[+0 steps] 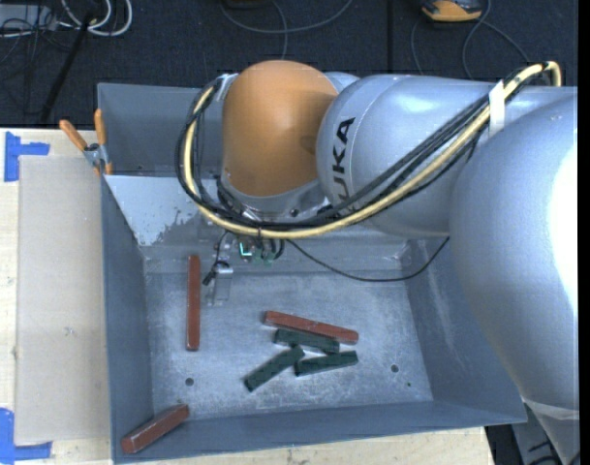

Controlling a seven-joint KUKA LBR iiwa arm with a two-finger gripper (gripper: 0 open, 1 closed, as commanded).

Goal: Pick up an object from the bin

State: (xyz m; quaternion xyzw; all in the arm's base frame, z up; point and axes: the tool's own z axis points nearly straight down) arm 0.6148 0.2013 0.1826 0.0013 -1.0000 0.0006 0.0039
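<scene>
Gripper point(217, 277) sits low at back-left of bin point(128, 298), just right of long brown stick point(193, 303) lying front-to-back; contact unclear. Orange cover point(275, 129) and cables point(190, 158) hide most of it, so can't tell if it's released or clenched. Well apart mid-floor: brown bar point(311, 326) beside heaped dark green sticks point(273, 370). Corner brown piece point(155, 428) lies front-left.
</scene>
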